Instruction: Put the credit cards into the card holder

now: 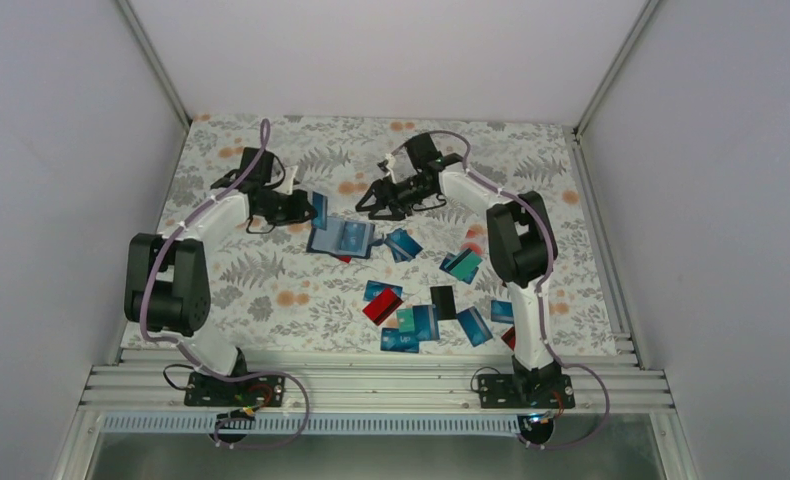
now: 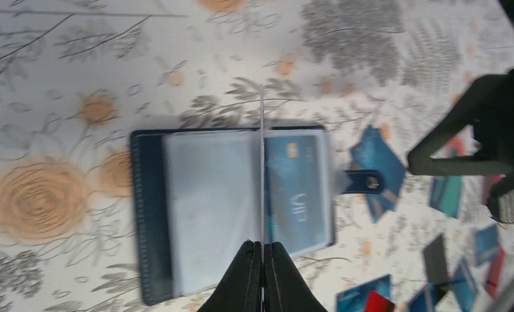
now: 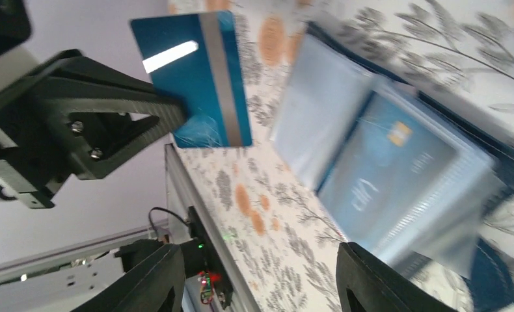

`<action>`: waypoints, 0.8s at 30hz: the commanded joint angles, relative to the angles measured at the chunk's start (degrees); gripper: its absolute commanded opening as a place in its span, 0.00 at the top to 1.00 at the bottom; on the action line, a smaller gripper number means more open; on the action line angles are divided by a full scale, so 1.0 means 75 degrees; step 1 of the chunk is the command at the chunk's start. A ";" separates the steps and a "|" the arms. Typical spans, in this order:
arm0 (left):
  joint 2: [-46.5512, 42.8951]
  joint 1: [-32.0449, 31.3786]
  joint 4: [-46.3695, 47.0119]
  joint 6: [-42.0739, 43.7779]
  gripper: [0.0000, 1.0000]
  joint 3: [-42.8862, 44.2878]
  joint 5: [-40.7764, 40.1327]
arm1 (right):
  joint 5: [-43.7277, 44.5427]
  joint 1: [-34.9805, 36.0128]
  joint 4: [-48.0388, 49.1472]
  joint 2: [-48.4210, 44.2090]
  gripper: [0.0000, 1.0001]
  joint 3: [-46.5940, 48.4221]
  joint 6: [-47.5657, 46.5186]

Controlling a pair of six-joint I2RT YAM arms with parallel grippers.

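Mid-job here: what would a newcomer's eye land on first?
The left gripper, shut on a glossy blue credit card with a grey stripe, holds it on edge just beside the open navy card holder. Loose blue, teal and red cards litter the near right of the floral table.

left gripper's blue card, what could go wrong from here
1. The left gripper pinches the blue card near one edge only, so it may twist or slip when pushed in.
2. The card holder lies loose and the right gripper hangs open, holding nothing; a push could slide the holder or buckle its clear sleeves.
3. One sleeve is filled by a stored card; aiming there would probably jam.
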 commanded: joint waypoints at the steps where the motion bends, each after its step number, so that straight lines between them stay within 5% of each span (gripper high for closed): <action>1: 0.0296 -0.0074 -0.0314 0.0269 0.98 0.0125 -0.1310 | 0.0897 0.0065 -0.0329 -0.0135 0.41 -0.0322 0.0320; 24: 0.0898 -0.1366 -0.0351 0.0089 0.98 0.0298 -0.1900 | 0.1003 0.0541 0.0039 0.0811 0.44 -0.0249 0.1002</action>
